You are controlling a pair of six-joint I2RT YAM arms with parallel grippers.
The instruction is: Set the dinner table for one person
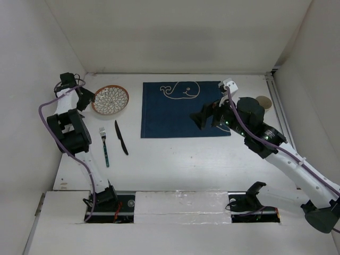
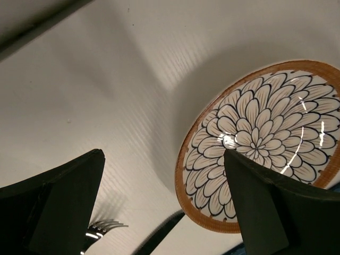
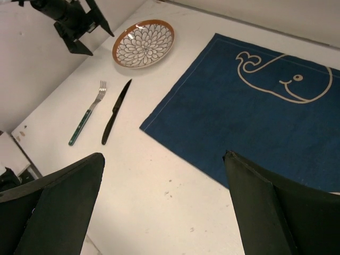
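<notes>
Glossy round plate [image 1: 110,99], matte dinner table [image 1: 175,159], left jaws spread, right jaws spread

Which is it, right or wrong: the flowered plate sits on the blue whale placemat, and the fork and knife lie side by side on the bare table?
Wrong in one respect. The plate is not on the placemat. It sits on the bare white table, off the mat's left edge and apart from it, as the top external view shows. The fork and knife do lie side by side on the bare table.

Overhead camera looks down on the whole table [image 1: 180,164]. Left wrist camera sits close above the plate [image 2: 265,143]; right wrist camera, farther off, shows it too.
</notes>
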